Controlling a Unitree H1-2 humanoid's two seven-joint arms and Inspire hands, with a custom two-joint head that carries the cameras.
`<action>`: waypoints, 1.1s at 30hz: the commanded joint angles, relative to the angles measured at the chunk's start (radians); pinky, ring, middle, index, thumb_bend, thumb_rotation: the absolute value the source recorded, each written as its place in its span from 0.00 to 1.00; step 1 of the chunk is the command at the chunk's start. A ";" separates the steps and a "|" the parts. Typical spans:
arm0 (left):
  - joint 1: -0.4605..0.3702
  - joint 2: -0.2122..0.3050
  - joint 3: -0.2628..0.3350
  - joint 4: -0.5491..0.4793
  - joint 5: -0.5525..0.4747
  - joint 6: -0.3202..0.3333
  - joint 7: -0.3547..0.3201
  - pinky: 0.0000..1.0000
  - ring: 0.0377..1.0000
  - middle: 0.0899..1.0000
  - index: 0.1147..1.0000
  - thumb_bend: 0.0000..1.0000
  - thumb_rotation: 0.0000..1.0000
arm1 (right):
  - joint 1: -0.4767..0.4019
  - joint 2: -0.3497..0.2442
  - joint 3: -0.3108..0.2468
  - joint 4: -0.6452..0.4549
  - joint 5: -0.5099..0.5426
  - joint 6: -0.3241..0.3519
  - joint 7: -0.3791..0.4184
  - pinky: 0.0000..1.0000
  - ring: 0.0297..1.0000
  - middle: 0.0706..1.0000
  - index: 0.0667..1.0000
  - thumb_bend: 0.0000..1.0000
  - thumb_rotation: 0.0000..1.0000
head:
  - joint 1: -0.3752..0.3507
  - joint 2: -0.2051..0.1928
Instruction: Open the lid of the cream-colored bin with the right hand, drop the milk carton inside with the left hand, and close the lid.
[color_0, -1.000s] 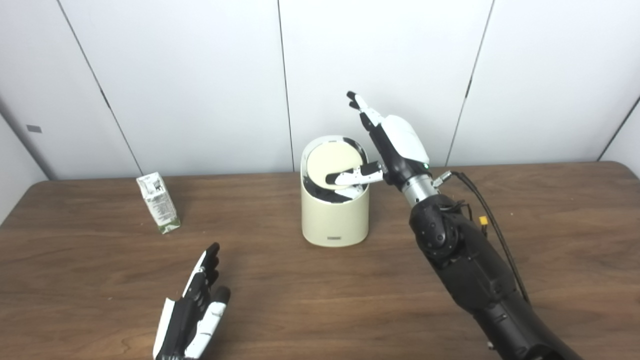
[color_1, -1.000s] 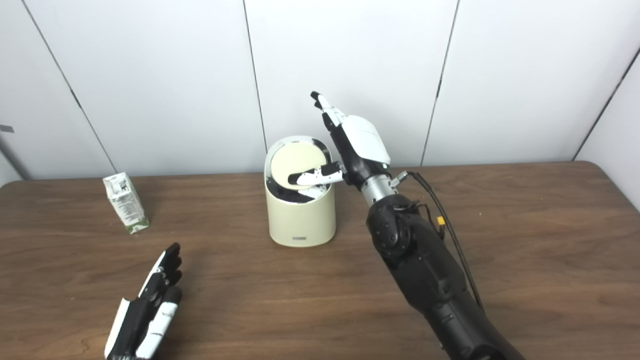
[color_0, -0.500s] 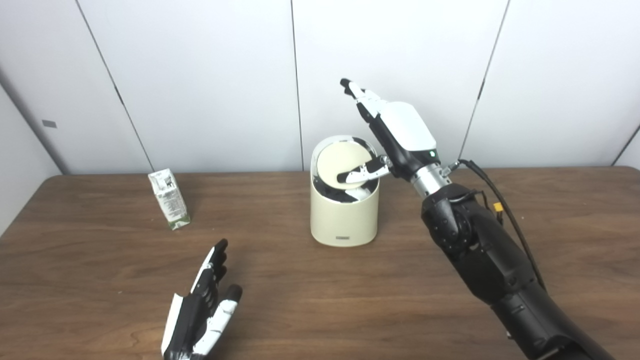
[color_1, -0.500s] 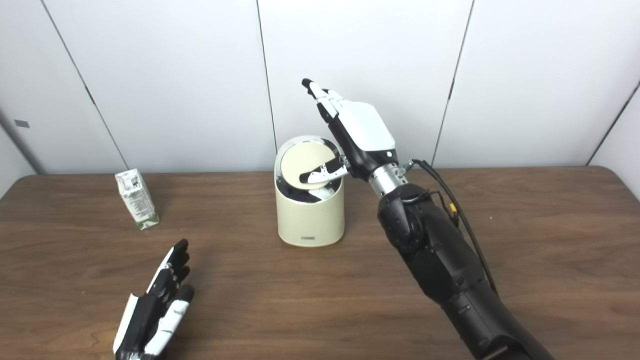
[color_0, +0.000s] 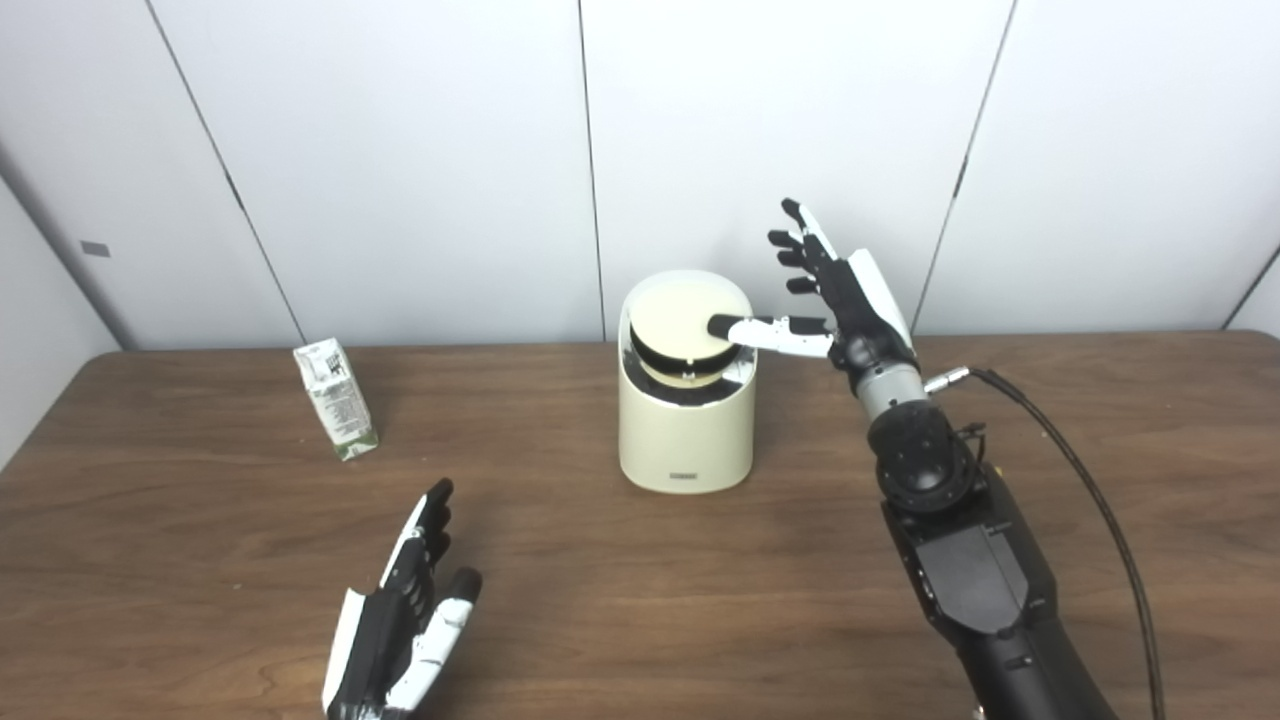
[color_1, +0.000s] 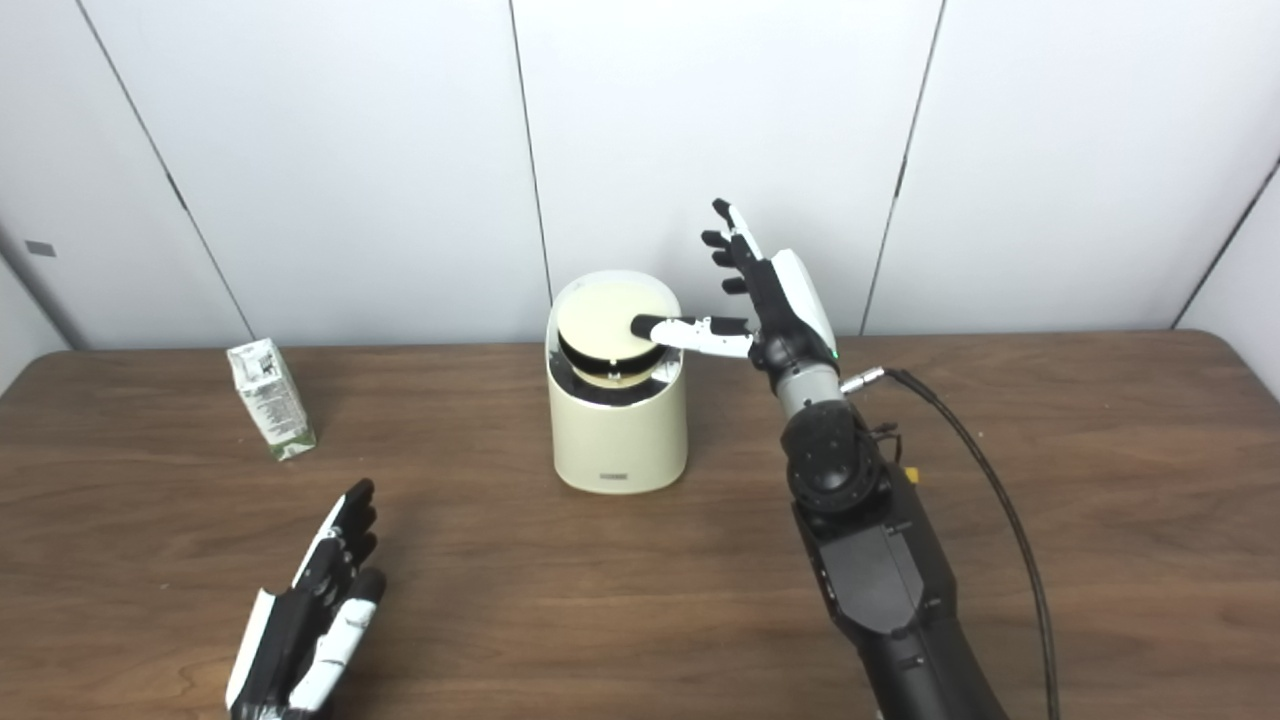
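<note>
Fingers (color_0: 800, 240) of my right hand (color_0: 845, 295) are spread and grasp nothing; only the thumb reaches left onto the lid (color_0: 685, 320) of the bin (color_0: 685, 430), which stands mid-table toward the far edge. That lid looks like a light disc hinged at the back that lifts up from its front edge, though I can't tell from here how far it is tilted. The milk carton (color_0: 336, 398) stands upright well to the left, far side; I judge it light and stiff, best taken across its flat sides. My left hand (color_0: 400, 620) waits near me, fingers straight and apart, empty, low over the table (color_0: 200, 520).
</note>
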 joint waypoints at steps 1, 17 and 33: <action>0.018 -0.016 -0.006 0.029 0.001 -0.036 0.010 1.00 1.00 1.00 1.00 0.66 0.72 | -0.047 0.003 -0.018 -0.053 0.027 0.016 0.007 0.79 0.88 0.89 0.97 0.80 0.39 | -0.001 0.000; 0.012 -0.007 0.003 0.048 -0.006 -0.050 0.013 0.96 1.00 1.00 1.00 0.63 0.73 | 0.087 -0.051 -0.042 -0.178 0.077 0.065 0.029 0.80 0.86 0.87 0.95 0.63 0.58 | -0.014 -0.001; -0.001 0.002 0.018 0.065 0.000 -0.050 0.014 0.96 1.00 1.00 1.00 0.62 0.72 | 0.373 -0.102 -0.104 -0.408 0.250 0.028 0.122 0.85 0.89 0.91 0.95 0.56 0.81 | -0.036 -0.006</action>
